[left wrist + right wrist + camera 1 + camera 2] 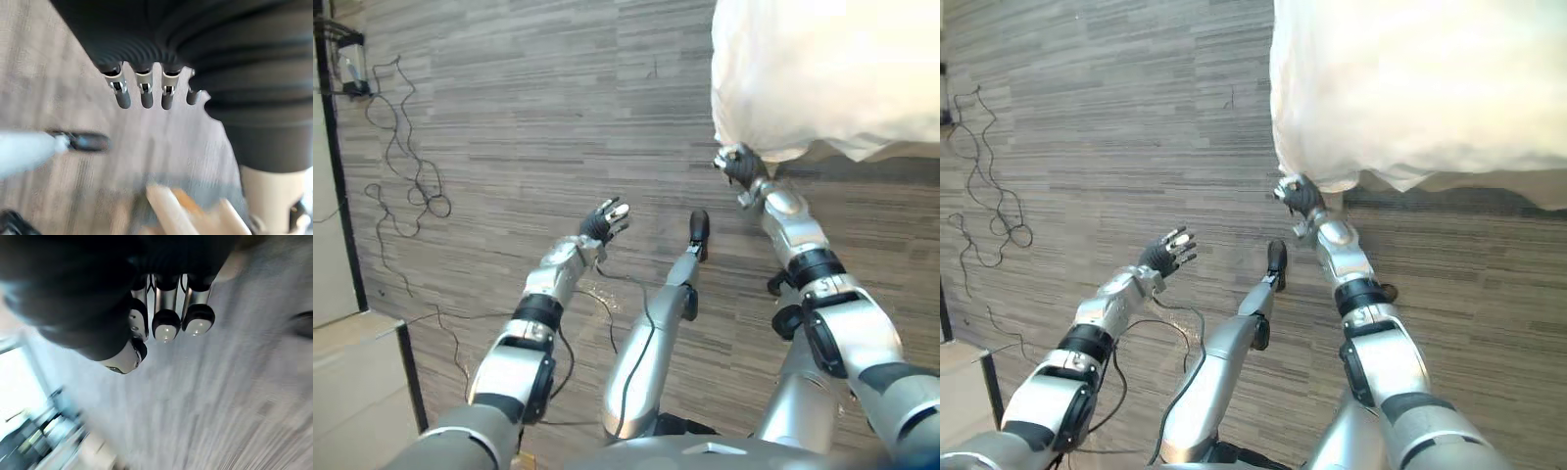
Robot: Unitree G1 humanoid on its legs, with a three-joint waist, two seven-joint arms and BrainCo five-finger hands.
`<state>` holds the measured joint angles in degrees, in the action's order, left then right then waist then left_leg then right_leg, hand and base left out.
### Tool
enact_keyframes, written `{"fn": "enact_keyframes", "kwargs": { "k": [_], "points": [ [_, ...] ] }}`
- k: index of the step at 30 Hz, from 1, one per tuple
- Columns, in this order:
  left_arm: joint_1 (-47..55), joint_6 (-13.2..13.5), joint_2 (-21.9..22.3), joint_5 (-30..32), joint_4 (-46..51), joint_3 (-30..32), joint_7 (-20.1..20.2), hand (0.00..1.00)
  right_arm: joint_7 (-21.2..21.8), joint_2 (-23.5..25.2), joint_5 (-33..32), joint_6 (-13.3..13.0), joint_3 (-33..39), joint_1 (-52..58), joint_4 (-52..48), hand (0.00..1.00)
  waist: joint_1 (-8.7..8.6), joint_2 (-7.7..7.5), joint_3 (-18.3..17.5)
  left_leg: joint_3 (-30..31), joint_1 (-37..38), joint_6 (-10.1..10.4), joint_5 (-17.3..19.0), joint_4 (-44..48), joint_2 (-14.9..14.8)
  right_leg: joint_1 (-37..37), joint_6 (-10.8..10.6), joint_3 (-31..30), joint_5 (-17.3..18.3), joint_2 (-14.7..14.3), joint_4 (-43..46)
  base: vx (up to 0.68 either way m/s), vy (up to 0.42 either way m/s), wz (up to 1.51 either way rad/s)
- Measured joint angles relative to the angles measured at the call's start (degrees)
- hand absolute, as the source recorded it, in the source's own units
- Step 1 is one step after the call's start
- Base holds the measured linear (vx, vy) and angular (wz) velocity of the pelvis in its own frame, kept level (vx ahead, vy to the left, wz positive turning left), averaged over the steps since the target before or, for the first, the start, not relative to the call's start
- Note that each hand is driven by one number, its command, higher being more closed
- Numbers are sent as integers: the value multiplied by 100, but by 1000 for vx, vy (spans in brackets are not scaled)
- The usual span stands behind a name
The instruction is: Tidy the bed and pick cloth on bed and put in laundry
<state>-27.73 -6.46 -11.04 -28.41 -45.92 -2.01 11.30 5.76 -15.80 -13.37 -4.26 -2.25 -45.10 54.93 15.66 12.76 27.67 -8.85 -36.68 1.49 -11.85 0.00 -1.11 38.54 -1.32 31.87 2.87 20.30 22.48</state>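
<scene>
White bedding [822, 78] hangs over the bed's edge at the upper right, with its lowest corner drooping toward the floor. My right hand [741, 168] is raised just under that corner, touching or nearly touching the cloth. In the right wrist view its fingers [166, 328] are curled in toward the palm and no cloth lies between them. My left hand [604, 221] is held out over the bare floor, well left of the bed. Its fingers [142, 93] are straight and hold nothing.
Grey wood-plank floor [509, 98] spreads below both arms. A thin black cable [406, 186] snakes over it at the far left, running up to a small device on the floor. A pale cabinet [342, 372] stands at the lower left.
</scene>
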Motion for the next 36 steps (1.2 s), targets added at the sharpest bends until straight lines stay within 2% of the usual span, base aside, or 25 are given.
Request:
{"fn": "enact_keyframes", "kwargs": {
  "k": [2, 4, 5, 7, 9, 12, 13, 15, 19, 21, 22, 24, 26, 28, 29, 30, 31, 32, 34, 36],
  "points": [
    [397, 149, 169, 305, -10, 30, -198, 0, -158, -98, -111, -170, 145, 275, 112, 100, -36, -1, 0, 13, 30, 12, 15, 15, 0, -83, -1, 30, 15, 0, -27, 67, 26, 17],
    [757, 228, 341, 567, 18, 93, -371, 0, -173, -276, -581, -617, 300, 524, 96, 100, -155, -8, 5, -56, 172, -18, 54, 18, 7, -187, -3, -30, 14, 1, -42, 40, 37, -10],
    [842, 231, 371, 579, 64, 130, -419, 0, -144, -278, -718, -721, 335, 582, 45, 100, -215, -10, 6, -96, 221, -30, 75, 26, 7, -219, -4, -60, 13, 0, -46, 11, 32, -28],
    [1142, 229, 411, 602, 386, 162, -537, 0, -18, -286, -1162, -1068, 471, 872, -405, 100, -414, -19, 12, -223, 390, -50, 192, 71, 13, -300, -31, -212, 24, 0, -60, -10, 24, -35],
    [1521, 192, 408, 602, 876, 280, -665, 0, 201, -283, -1668, -1419, 694, 1465, -1096, 100, -727, -33, 20, -418, 621, -69, 367, 126, 13, -410, -78, -435, 56, -5, -53, 0, 17, -45],
    [1859, 14, 372, 603, 1305, 510, -756, 0, 291, -303, -2038, -1551, 1170, 2326, -1653, 100, -1056, -119, 79, -641, 1040, -62, 526, 126, 4, -657, -171, -627, 143, -14, -47, 59, -13, -43],
    [1918, -47, 361, 603, 1389, 545, -749, 0, 293, -316, -2094, -1556, 1299, 2493, -1752, 100, -1115, -139, 92, -668, 1133, -58, 559, 129, 0, -734, -167, -645, 155, -16, -47, 108, -35, -30],
    [2152, -231, 304, 602, 1746, 683, -737, 0, 179, -310, -2186, -1776, 1903, 3092, -2160, 100, -1356, -218, 146, -701, 1444, -67, 647, 161, -29, -1052, -185, -652, 208, -22, -42, 140, -45, -17],
    [2504, -509, 167, 605, 2066, 719, -520, 0, 124, -330, -2501, -2309, 2984, 3415, -3360, 100, -1606, -336, 179, -878, 2089, -86, 884, 322, -111, -1723, -208, -714, 233, -117, -127, 183, -50, -25],
    [2669, -583, 137, 612, 2004, 717, -490, 0, 363, -373, -2556, -2471, 3259, 3293, -3840, 100, -1637, -444, 73, -966, 2385, -66, 1002, 317, -121, -1970, -262, -751, 265, -164, -236, 126, -14, -38],
    [2721, -581, 141, 667, 1832, 708, -480, 0, 539, -477, -2553, -2552, 3344, 3161, -4084, 100, -1676, -483, -97, -965, 2430, -57, 1037, 300, -129, -2038, -287, -746, 268, -193, -311, 91, -8, -19],
    [2721, -496, 141, 727, 1410, 704, -404, 0, 889, -715, -2554, -2533, 3338, 2936, -4297, 100, -1736, -546, -227, -961, 2571, -54, 1036, 204, -137, -2174, -304, -742, 258, -226, -409, 119, -6, -2],
    [2726, -353, 162, 905, 973, 619, -279, 0, 1381, -949, -2571, -2284, 3164, 2524, -4493, 100, -1798, -563, -363, -963, 2628, -53, 1035, 171, -131, -2248, -326, -741, 245, -220, -465, 88, 5, -1],
    [2729, -121, 267, 1116, 609, 369, -232, 0, 2021, -1244, -2579, -1731, 2649, 1901, -4601, 100, -1816, -504, -503, -971, 2792, -61, 1016, 62, -92, -2381, -360, -742, 225, -204, -521, 78, 23, -3],
    [2729, -86, 324, 1121, 559, 323, -236, 0, 2169, -1259, -2577, -1556, 2483, 1742, -4617, 100, -1822, -470, -550, -970, 2816, -64, 1005, 42, -82, -2412, -376, -741, 215, -200, -547, 54, 27, 1],
    [2712, -7, 414, 1108, 442, 201, -245, 0, 2392, -1234, -2647, -1177, 2159, 1447, -4626, 100, -1817, -398, -626, -970, 2865, -69, 988, -2, -60, -2447, -391, -740, 205, -184, -566, 48, 23, 4],
    [2694, 4, 463, 1103, 371, 138, -244, 0, 2465, -1219, -2713, -905, 1966, 1286, -4623, 100, -1816, -350, -657, -964, 2878, -65, 979, -1, -45, -2465, -394, -734, 203, -165, -566, 44, 34, 6],
    [2658, 20, 571, 1087, 261, 30, -246, 0, 2552, -1201, -2796, -466, 1623, 982, -4594, 100, -1816, -249, -721, -943, 2877, -37, 932, -7, 2, -2470, -408, -728, 196, -111, -563, 23, 35, 8],
    [2565, 50, 678, 920, 49, -139, -245, 0, 2527, -1055, -2931, 213, 1149, 390, -4376, 100, -1800, -82, -764, -910, 2871, 86, 780, -106, 98, -2403, -437, -731, 179, -16, -548, -9, 31, 6],
    [2242, 50, 721, 658, -168, -264, -237, 0, 2305, -865, -2930, 837, 683, -575, -3924, 100, -1780, 248, -720, -772, 2609, 105, 688, -250, 132, -2049, -431, -735, 162, 11, -497, -57, 17, 10]
  ]
}}
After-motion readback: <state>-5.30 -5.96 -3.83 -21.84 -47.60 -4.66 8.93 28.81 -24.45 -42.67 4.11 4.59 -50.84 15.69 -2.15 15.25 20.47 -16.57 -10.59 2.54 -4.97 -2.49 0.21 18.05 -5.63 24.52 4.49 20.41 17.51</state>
